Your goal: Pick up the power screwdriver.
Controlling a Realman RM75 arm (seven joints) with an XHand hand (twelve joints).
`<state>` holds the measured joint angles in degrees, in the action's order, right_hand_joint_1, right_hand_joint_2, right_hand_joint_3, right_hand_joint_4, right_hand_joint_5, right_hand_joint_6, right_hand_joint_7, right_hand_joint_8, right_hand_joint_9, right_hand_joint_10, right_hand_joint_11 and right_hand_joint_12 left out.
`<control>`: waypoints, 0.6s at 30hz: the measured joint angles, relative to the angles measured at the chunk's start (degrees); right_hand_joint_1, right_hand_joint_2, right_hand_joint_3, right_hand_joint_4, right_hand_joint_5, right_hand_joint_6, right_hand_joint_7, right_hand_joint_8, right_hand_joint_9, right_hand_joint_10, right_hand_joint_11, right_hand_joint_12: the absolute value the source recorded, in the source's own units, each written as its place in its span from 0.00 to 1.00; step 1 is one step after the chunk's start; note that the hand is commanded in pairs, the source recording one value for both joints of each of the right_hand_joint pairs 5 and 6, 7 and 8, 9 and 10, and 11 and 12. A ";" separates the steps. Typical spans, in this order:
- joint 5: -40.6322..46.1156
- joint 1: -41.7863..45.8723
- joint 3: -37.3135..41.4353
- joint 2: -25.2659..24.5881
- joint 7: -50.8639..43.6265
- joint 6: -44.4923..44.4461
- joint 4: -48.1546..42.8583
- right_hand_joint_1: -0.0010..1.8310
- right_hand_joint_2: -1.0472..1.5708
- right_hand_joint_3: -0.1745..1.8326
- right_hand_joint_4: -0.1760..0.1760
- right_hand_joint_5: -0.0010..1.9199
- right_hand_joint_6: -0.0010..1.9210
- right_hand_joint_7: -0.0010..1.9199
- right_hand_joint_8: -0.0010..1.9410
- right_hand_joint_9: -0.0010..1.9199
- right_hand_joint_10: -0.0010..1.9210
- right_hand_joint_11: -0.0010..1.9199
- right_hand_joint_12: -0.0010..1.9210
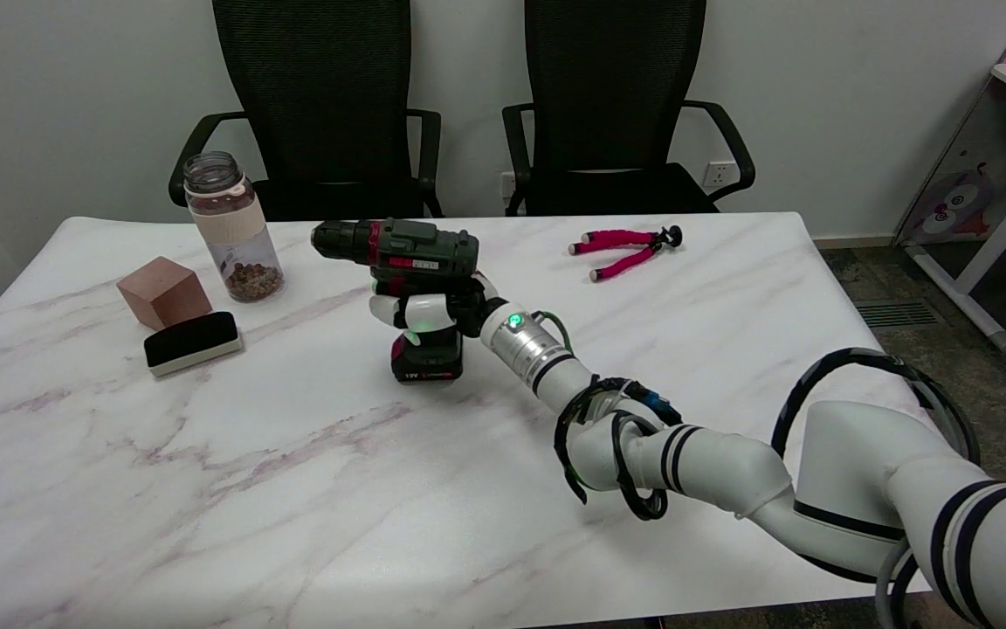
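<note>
Robot hand [423, 313] wraps around the grip of the screwdriver [407, 253], grasping it, frame center. Screwdriver upright, chuck pointing left, battery base at or just above the table [293, 489]; can't tell if lifted. Upper left of frame: jar [232, 229], brown cube [163, 292], black eraser [193, 342] just in front of the cube. Pink tripod [625, 248] upper right of center. Two black chairs [328, 105] behind the table.

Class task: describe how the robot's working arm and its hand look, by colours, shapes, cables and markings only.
The right arm is white and tubular with black bands, looped black cables, a silver wrist cuff and a green light. The right hand is white and black.
</note>
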<state>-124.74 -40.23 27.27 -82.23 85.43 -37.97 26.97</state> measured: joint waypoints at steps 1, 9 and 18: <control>0.03 0.00 0.00 0.01 0.00 0.01 0.02 0.62 0.68 0.71 0.59 0.99 0.99 0.99 0.98 1.00 1.00 1.00 1.00; 0.28 0.00 -0.01 0.21 -0.01 0.03 0.17 0.54 0.46 0.80 1.00 1.00 1.00 1.00 0.99 1.00 1.00 1.00 1.00; 0.70 0.07 -0.01 0.27 0.07 0.03 0.34 0.53 0.41 0.76 1.00 1.00 1.00 1.00 0.99 1.00 1.00 1.00 1.00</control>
<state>-124.04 -40.17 27.26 -81.96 85.50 -37.94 27.31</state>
